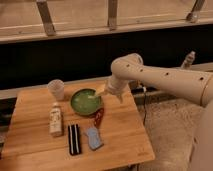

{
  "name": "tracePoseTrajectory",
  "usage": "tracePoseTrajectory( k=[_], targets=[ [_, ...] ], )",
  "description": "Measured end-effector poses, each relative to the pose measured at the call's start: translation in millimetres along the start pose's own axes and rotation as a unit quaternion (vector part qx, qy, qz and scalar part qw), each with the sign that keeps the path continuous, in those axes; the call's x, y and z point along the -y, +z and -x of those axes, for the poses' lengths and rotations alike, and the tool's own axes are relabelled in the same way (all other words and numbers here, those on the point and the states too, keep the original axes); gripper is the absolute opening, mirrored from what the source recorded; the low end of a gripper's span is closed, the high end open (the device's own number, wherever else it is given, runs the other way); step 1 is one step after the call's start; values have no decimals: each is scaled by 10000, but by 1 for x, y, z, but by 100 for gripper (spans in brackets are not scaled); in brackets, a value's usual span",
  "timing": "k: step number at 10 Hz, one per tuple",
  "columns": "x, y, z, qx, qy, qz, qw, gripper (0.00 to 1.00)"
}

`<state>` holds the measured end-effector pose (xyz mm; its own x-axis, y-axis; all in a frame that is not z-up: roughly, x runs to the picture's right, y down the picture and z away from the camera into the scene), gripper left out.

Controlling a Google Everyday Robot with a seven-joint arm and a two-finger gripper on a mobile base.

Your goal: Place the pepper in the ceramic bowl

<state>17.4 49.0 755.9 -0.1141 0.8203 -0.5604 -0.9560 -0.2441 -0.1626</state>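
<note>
The green ceramic bowl [85, 102] sits near the middle of the wooden table [35, 145]. The dark red pepper [99, 117] lies on the table just off the bowl's front right rim. My gripper [101, 90] hangs at the end of the white arm, over the bowl's right rim and above the pepper. It holds nothing that I can see.
A clear plastic cup [56, 89] stands left of the bowl. A small white bottle [55, 119] stands at the left. A black bar [74, 139] and a blue-grey sponge piece [93, 138] lie near the front edge. A dark wall runs behind the table.
</note>
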Motion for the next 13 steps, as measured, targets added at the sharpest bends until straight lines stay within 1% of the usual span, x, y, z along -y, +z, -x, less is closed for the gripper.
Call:
tracePoseTrajectory(
  k=[6,7,9,10,11,12,13],
  targets=[
    [0,0,0,-9,6,12,10000,79],
    [-1,-1,0,-39,-83,-27,10000,79],
    [-21,7,-1,-169,-407,-147,9989,79],
    [-36,17,-5,-285,-649,-276,9971,79],
    [-64,36,-12,-431,-918,-491,9936,79],
    [-82,48,-16,-488,-970,-542,9926,79],
    [-94,61,-15,-555,-910,-754,9914,79]
  ],
)
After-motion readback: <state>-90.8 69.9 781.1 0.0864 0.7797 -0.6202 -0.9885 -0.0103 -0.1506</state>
